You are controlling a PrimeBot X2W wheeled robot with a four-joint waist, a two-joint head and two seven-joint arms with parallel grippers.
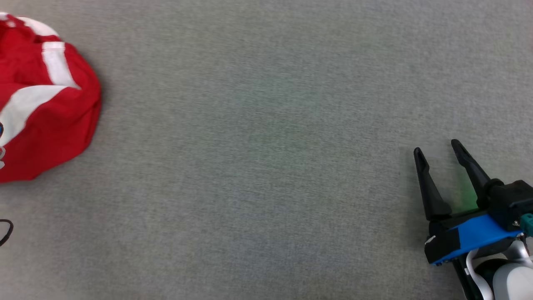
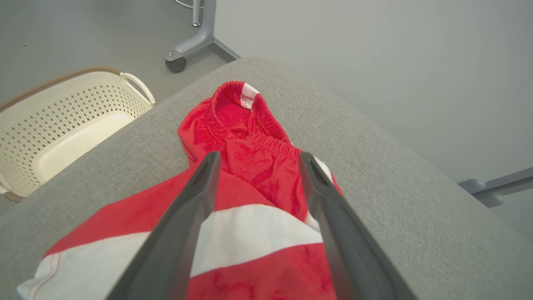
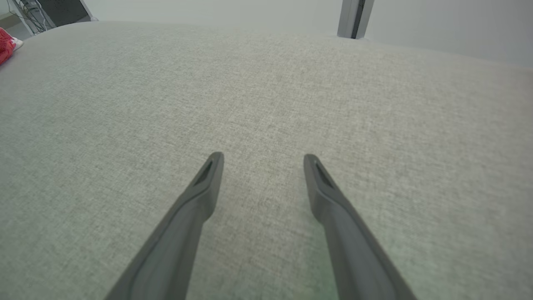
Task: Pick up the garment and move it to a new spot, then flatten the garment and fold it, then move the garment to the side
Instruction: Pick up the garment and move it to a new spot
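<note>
basket (image 2: 75,112) beside grey surface (image 2: 395,175), garment (image 2: 250,166) on it

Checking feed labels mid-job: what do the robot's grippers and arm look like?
The right gripper has two long black tapered fingers on a black body with a blue cover, a teal connector, a white cable and a pale forearm. The left gripper has matching dark fingers, slotted near the tips.
</note>
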